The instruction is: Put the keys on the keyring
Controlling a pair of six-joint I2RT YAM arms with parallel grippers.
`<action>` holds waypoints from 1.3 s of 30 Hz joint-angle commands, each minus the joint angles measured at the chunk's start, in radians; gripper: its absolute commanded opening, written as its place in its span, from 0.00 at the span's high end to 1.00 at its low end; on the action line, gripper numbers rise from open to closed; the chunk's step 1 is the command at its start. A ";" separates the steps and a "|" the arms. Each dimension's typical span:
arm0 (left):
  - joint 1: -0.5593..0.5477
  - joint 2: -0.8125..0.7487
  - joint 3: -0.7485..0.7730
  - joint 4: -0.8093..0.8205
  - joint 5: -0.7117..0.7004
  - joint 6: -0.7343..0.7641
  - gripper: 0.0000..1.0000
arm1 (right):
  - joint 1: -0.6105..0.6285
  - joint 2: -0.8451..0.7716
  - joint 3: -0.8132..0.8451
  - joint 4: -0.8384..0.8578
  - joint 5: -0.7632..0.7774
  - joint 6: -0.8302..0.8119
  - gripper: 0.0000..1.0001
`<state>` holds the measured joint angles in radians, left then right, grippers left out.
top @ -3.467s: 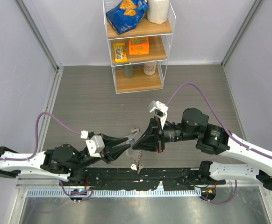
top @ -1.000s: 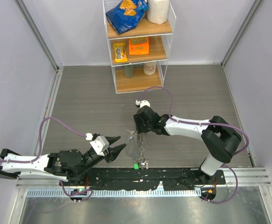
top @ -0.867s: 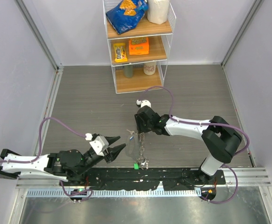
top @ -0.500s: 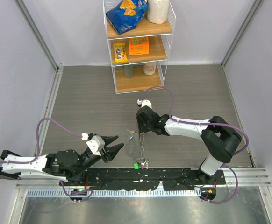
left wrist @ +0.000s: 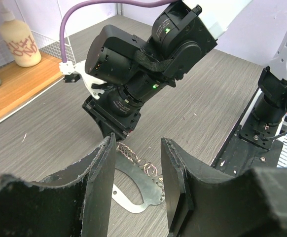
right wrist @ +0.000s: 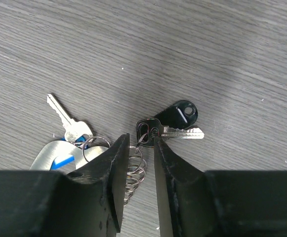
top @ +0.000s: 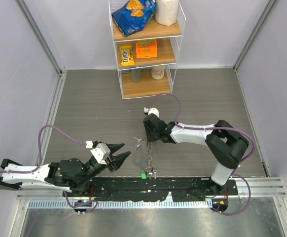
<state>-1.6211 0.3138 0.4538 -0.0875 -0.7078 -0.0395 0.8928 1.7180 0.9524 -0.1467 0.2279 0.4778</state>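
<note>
The worktop is a grey wood-grain board, enclosed by pale walls on the left, right and far sides. A black rail runs along its near edge. A white wire shelf unit stands at the middle of the far edge, holding snack packets and bottles.

The keyring lies flat near the middle of the near edge, its thin chain beside it and a green tag by the rail. The keys lie on the board just beyond it, one with a black head.

The left gripper hangs just left of the keyring, jaws well apart and holding nothing. The right gripper points down over the keys, jaws almost closed around a small wire ring. Whether they pinch it cannot be told.
</note>
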 commanded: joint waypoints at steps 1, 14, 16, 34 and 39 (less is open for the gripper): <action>0.003 -0.005 -0.001 0.026 -0.025 0.012 0.53 | 0.001 0.012 0.037 0.032 0.031 0.012 0.71; 0.001 0.005 0.003 0.026 -0.028 0.006 0.53 | 0.006 -0.035 0.011 0.050 0.074 -0.022 0.94; 0.001 0.010 0.005 0.025 -0.027 0.006 0.53 | 0.011 -0.061 0.008 0.050 0.088 -0.042 0.95; 0.003 0.002 0.037 0.015 -0.012 -0.023 0.54 | 0.083 -0.451 -0.101 0.182 0.191 -0.172 0.95; 0.003 -0.010 0.043 0.020 0.007 -0.034 0.54 | 0.090 -0.575 -0.109 0.203 0.166 -0.212 0.95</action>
<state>-1.6211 0.3183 0.4561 -0.0883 -0.7120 -0.0490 0.9733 1.2442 0.8394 -0.0376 0.3817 0.3119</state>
